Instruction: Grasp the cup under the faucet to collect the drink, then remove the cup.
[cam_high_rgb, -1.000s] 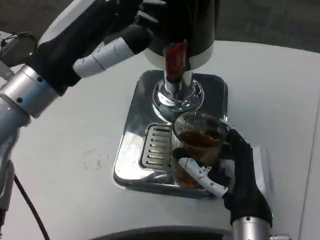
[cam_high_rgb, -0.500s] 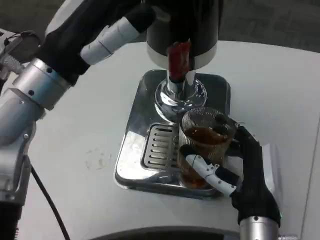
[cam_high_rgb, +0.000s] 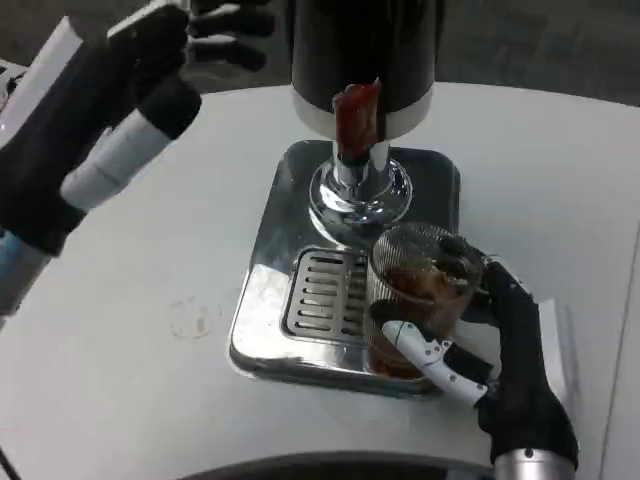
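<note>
A ribbed clear glass cup (cam_high_rgb: 418, 290) with brown drink in it is held above the front right corner of the chrome drip tray (cam_high_rgb: 270, 290). My right hand (cam_high_rgb: 490, 350) grips it from the right, fingers wrapped around its side. The cup sits forward and right of the red-handled faucet (cam_high_rgb: 357, 118) on the black dispenser (cam_high_rgb: 365, 50). My left hand (cam_high_rgb: 150, 70) is raised at the upper left, away from the dispenser, fingers spread and holding nothing.
The slotted grille (cam_high_rgb: 322, 292) of the tray lies just left of the cup. The dispenser's chrome column (cam_high_rgb: 358, 190) rises behind the cup. The white table (cam_high_rgb: 150, 330) spreads around the tray. A flat white (cam_high_rgb: 560, 340) cover is on the back of my right hand.
My left hand has pulled back from the dispenser toward the upper left. My right hand has drawn the cup slightly right and forward, away from under the faucet.
</note>
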